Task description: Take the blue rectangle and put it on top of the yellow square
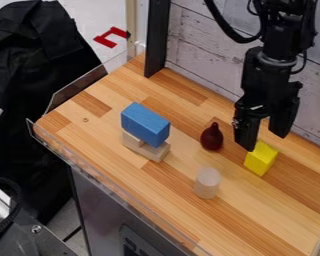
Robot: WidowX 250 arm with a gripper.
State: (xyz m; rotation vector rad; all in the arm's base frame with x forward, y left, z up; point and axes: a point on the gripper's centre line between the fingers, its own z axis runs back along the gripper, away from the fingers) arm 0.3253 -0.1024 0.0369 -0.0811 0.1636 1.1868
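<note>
Tabletop [263, 215]: wood, lighter and darker brown strips. Directly on it: unpainted wooden piece [156, 152]; dark red pear-shaped object [211, 138], stem end up; pale cylinder [207, 183], upright; yellow block [260, 161]. All four stand apart from one another.

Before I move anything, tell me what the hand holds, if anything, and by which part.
Nothing is held; the hand is open near the yellow block, with nothing gripped between its fingers.

Left of the bulb [211, 137], the rectangle [145, 124] lies on blocks [151, 151]; right, the square [261, 159]; before, the cylinder [207, 183].
</note>
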